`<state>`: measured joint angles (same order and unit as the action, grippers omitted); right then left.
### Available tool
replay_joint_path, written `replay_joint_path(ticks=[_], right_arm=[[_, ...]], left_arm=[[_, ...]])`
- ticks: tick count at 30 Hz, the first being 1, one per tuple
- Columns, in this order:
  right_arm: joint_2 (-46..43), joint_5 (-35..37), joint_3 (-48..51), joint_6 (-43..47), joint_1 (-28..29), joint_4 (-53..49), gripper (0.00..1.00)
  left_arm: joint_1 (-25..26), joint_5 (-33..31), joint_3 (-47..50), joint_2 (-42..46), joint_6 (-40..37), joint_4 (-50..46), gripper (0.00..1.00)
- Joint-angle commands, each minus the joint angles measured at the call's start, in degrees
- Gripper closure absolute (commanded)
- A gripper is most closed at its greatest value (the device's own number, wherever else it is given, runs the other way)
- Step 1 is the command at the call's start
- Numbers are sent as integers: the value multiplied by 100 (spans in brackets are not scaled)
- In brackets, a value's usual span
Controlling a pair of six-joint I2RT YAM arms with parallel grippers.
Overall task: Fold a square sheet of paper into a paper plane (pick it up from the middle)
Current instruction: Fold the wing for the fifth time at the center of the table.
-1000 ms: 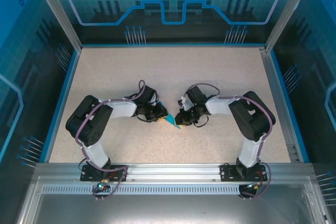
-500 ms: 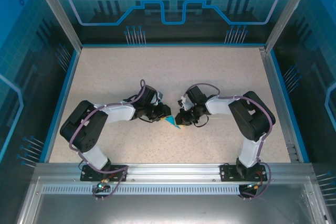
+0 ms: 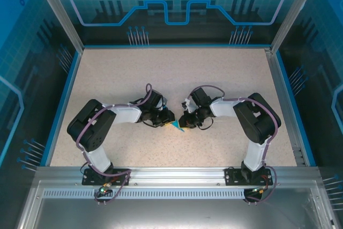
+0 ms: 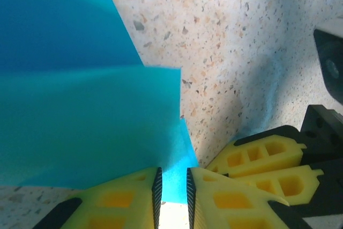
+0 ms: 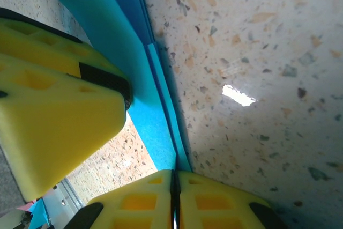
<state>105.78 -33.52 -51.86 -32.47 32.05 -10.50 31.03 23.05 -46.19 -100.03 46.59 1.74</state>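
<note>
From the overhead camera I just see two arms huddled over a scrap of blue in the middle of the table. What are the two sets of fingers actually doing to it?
Observer: In the right wrist view the right fingers are pressed shut, and the narrow end of the blue paper runs into the seam between them.
Operator: And the other arm?
Observer: In the left wrist view the left fingers stand a narrow gap apart, with blue paper showing in the gap. I cannot tell whether they pinch it.
Operator: Is it one flat sheet?
Observer: No, it is folded. The left wrist view shows a lighter flap lying over a darker layer.
</note>
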Motion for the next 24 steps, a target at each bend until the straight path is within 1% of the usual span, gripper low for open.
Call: replay_joint_path(ticks=[1, 11, 15, 20, 24], right_arm=[[65, -94, -48, 141, -124, -338, 88], [-246, -102, 60, 628, -125, -365, 80], [-190, -75, 60, 875, -127, -439, 80], [-169, -37, 114, 983, -125, -465, 85], [-148, 21, 114, 975, -158, -506, 92]], left_arm=[[20, -272, -192, -125, 85, -306, 77], [14, -599, -550, -404, 204, -1125, 79], [24, -669, -626, -481, 226, -1254, 79], [22, -692, -628, -506, 228, -1318, 79], [19, -731, -628, -511, 212, -1368, 80]])
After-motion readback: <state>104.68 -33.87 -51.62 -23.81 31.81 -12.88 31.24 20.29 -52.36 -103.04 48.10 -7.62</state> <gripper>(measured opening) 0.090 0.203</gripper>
